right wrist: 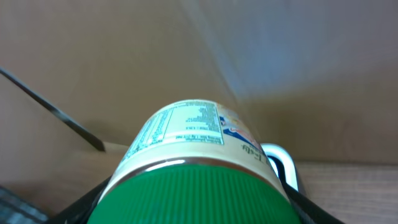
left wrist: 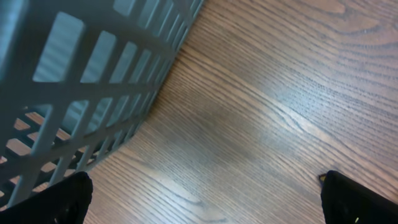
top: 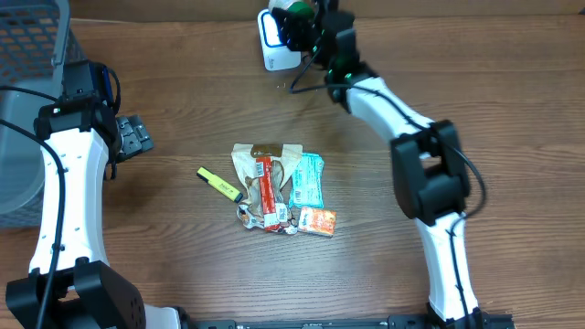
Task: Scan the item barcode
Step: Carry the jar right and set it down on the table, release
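A cream jar with a green ribbed lid [right wrist: 193,186] fills the right wrist view, its printed label facing up. My right gripper [right wrist: 196,214] is shut on it, one black finger on each side of the lid. Overhead, the right gripper [top: 300,27] holds the jar [top: 294,11] at the far edge, right against the white scanner [top: 271,44]. The scanner's white rim [right wrist: 283,160] shows just behind the jar. No barcode is visible. My left gripper [top: 137,137] is open over bare wood at the left, with nothing between its fingertips [left wrist: 62,199].
A grey slatted basket [top: 27,55] stands at the far left, close beside the left gripper [left wrist: 208,202]. A yellow highlighter [top: 218,184] and a pile of snack packets [top: 279,187] lie mid-table. A dark gap in the wall shows behind the jar.
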Available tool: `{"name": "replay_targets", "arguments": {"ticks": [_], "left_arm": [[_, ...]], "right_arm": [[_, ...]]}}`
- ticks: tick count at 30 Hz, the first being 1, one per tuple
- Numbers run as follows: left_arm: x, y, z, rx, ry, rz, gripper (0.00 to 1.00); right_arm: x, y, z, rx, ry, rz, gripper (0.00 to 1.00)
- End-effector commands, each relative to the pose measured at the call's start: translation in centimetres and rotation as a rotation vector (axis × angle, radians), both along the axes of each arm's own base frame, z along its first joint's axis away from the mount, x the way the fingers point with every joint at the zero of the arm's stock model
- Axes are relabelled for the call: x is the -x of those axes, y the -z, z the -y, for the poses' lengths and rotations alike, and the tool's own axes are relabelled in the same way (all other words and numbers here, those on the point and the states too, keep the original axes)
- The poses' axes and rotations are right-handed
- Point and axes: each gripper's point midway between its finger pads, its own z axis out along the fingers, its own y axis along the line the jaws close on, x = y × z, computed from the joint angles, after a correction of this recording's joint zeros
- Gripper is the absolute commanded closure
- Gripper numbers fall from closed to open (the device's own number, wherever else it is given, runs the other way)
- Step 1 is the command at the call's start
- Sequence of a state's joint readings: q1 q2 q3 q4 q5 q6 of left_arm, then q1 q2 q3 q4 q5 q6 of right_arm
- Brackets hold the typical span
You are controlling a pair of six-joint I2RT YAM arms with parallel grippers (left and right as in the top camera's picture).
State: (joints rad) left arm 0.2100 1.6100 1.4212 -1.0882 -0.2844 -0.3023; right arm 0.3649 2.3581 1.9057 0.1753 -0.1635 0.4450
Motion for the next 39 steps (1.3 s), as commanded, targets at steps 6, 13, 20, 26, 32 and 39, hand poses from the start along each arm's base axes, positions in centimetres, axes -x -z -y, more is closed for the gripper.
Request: {"name": "replay_targets", "arguments": {"ticks": [6, 13, 20, 26, 32, 39], "left_arm": [[-0.3, -1.0, -0.1, -0.014, 0.017, 0.024, 0.0], [-0.3, -1.0, -0.1, -0.014, 0.017, 0.024, 0.0], [-0.3, -1.0, -0.1, -0.014, 0.017, 0.024, 0.0], [-0.3, -1.0, -0.1, -0.014, 0.017, 0.024, 0.0], [-0.3, -1.0, -0.1, -0.014, 0.017, 0.024, 0.0], [-0.3, -1.0, -0.1, -0.014, 0.017, 0.024, 0.0]], "right_arm": [[12.0, -17.5, 13.3, 0.058, 0.155, -0.187, 0.96], [21.2, -9.4, 27.1, 0.125, 0.408, -0.737, 0.95], [28.3, -1.1, 34.2, 0.167, 0.523, -1.115, 0.92], [30.1, 6.6, 36.0, 0.106, 0.592, -1.228, 0.91], [31.7, 12.8, 36.3, 0.112, 0.652, -1.261, 0.7], [33.0, 15.9, 37.6, 0.146, 0.765, -1.265, 0.54]]}}
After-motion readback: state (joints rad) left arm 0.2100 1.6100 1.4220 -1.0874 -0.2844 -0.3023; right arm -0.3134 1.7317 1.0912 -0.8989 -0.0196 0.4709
